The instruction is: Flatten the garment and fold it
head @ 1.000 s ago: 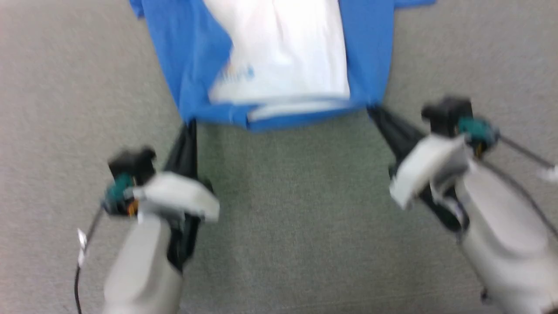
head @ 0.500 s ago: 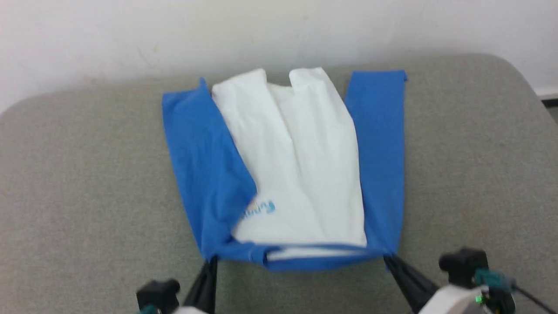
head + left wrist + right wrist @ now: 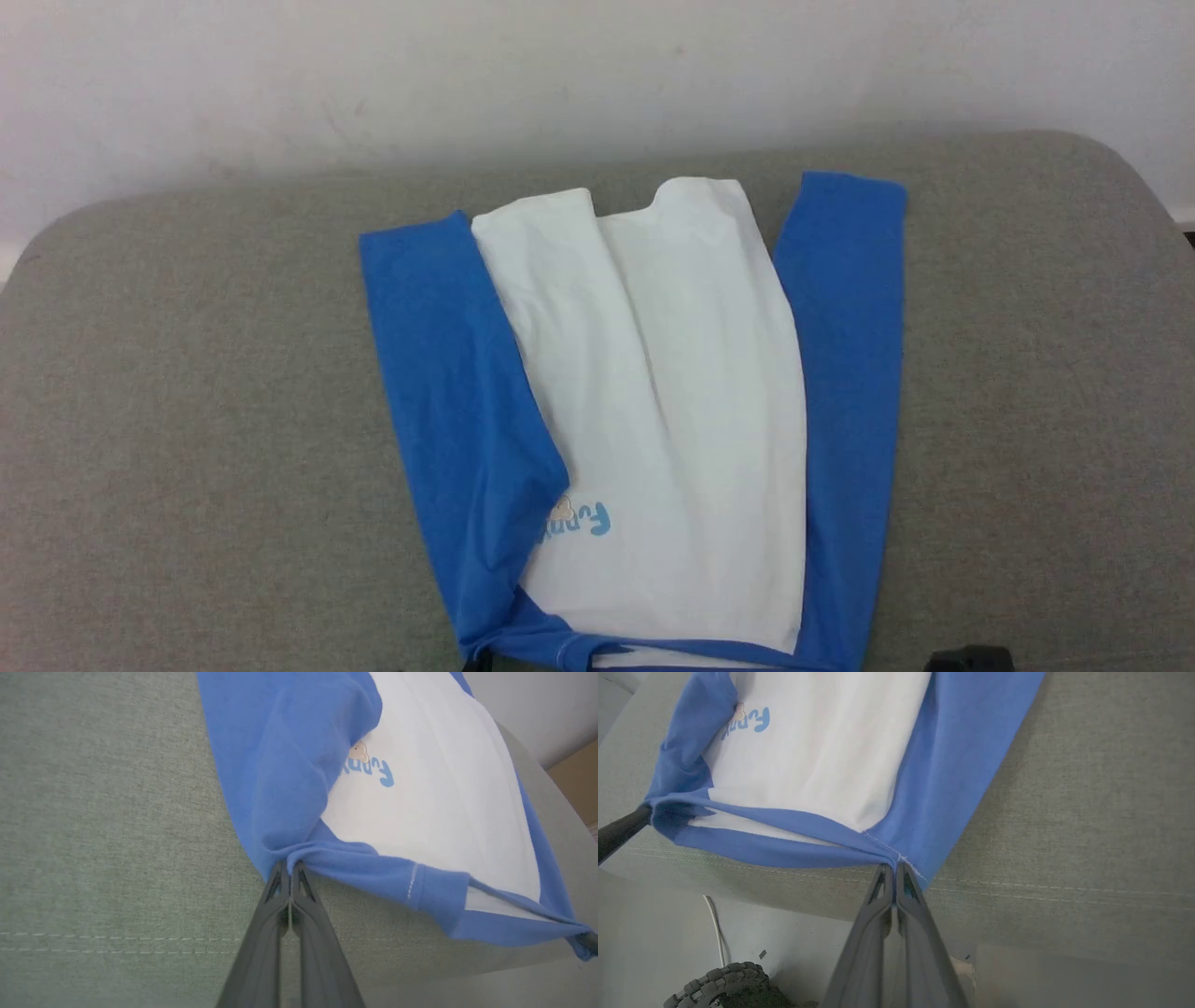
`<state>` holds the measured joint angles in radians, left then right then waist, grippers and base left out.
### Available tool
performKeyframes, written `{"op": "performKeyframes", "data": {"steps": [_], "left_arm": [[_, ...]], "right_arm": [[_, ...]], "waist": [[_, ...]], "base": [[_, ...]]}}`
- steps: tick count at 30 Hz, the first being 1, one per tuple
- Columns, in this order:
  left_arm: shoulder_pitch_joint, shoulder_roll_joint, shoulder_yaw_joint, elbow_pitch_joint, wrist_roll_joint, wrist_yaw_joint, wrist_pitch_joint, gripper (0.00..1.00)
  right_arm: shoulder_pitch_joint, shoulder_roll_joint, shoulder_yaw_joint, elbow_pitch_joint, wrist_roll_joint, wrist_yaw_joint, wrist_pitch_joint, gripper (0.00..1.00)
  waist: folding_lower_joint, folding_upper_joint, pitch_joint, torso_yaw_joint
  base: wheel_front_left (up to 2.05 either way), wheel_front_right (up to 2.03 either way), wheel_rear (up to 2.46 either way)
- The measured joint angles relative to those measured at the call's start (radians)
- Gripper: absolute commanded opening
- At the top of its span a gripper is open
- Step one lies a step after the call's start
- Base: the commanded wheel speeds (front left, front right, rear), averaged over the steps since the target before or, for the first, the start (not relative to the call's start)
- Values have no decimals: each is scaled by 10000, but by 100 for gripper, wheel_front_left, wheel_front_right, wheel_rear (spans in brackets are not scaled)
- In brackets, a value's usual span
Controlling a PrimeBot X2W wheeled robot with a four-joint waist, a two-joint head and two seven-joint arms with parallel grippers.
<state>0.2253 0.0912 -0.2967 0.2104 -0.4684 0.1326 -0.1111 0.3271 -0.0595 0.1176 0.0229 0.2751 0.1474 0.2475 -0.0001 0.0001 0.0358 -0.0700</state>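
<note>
Tipping up since a moment ago, the head camera is now showing the whole shirt and the wall. Nearest, the left gripper (image 3: 290,868) is pinching tight on a bunched blue corner of the garment (image 3: 691,392). The right gripper (image 3: 895,870) is nipping the other near corner at a stitched seam. Past the fingertips the thin, soft shirt is lying flat, white in the middle with blue sleeves along both sides. It is resting on a grey woven cushion (image 3: 187,420) with rounded corners. Farthest off, a plain white wall (image 3: 560,75) is standing.
</note>
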Motion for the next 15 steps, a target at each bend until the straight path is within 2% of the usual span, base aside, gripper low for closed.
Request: {"op": "performKeyframes", "data": {"steps": [1, 3, 4, 11, 15], "left_arm": [[-157, -36, -6, 198, -59, -27, -107, 3], [-463, -52, -15, 570, -84, -136, -299, 64], [-595, -44, 29, 719, -119, -159, -439, 100], [-889, -92, 127, 953, -249, -362, -1103, 100], [-888, -100, 405, 286, -234, -362, -1363, 100]], "right_arm": [[-89, 4, 65, 213, 13, -17, -142, 100], [-305, 4, 128, 527, 142, -96, -508, 100], [-405, -38, 130, 652, 151, -148, -696, 100], [-663, -136, 259, 412, 268, -157, -2253, 100], [-686, -153, -88, -174, 157, -157, -2823, 100]], "waist": [[1, 0, 49, 7], [3, 0, 120, 14], [2, 0, 134, 21], [2, 0, -114, 5], [1, 0, -349, -9]], "base": [[0, 0, 0], [0, 0, 0], [0, 0, 0], [0, 0, 0], [0, 0, 0]]}}
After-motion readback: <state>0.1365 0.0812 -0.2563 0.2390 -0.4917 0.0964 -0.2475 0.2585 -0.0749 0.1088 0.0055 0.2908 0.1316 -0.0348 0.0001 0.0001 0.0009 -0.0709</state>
